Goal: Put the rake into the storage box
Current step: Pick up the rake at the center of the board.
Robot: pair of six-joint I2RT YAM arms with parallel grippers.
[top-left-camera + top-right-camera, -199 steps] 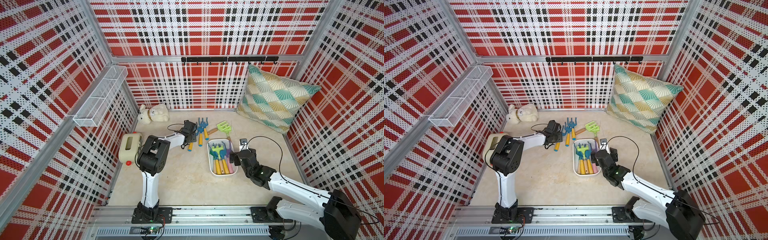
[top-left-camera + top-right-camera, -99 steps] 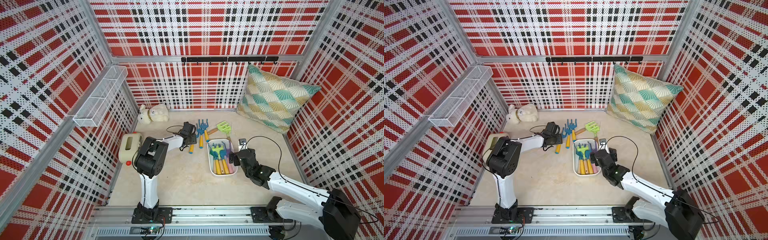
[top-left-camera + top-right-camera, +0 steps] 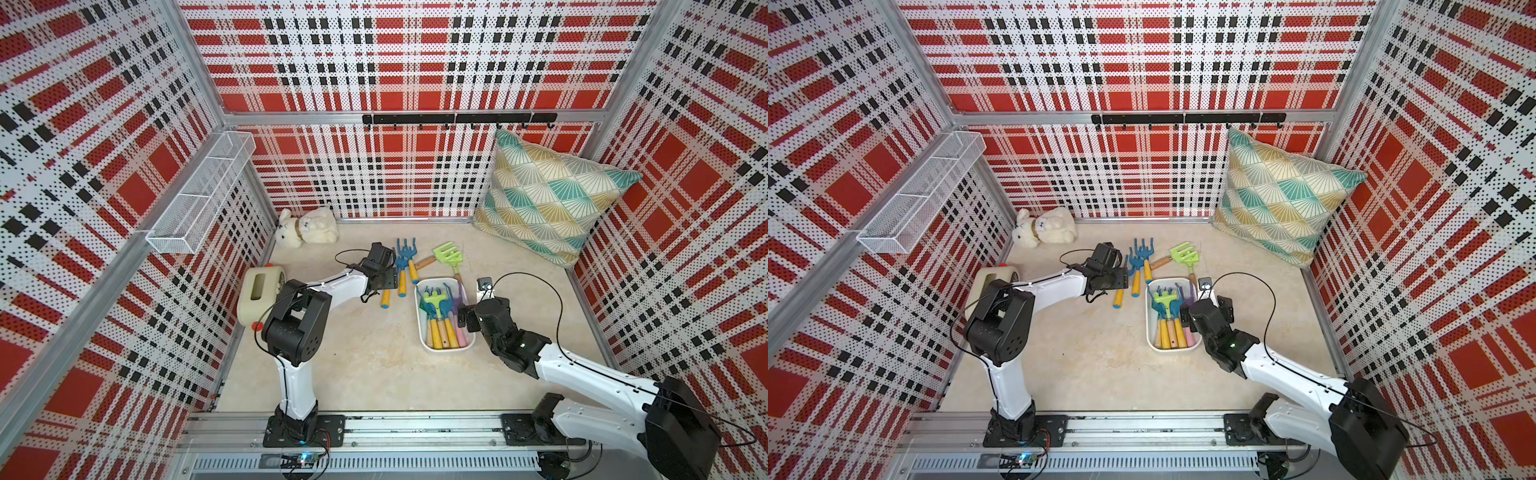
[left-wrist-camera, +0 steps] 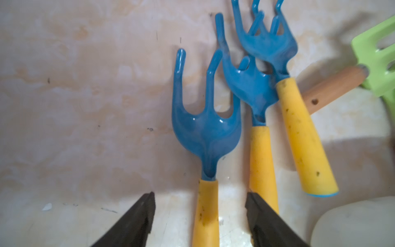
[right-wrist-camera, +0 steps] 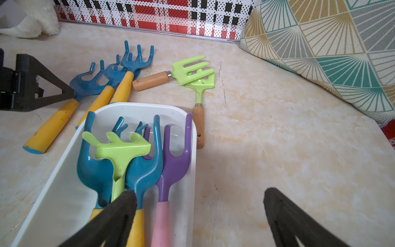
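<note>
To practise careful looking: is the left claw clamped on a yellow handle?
No, the left claw stands open, with bare floor visible either side of the yellow handle.

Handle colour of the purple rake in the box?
Pink; the handle shows best in the right wrist view.

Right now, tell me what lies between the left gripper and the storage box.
Between left gripper and storage box, two yellow-handled blue rakes lie, in both top views.
</note>
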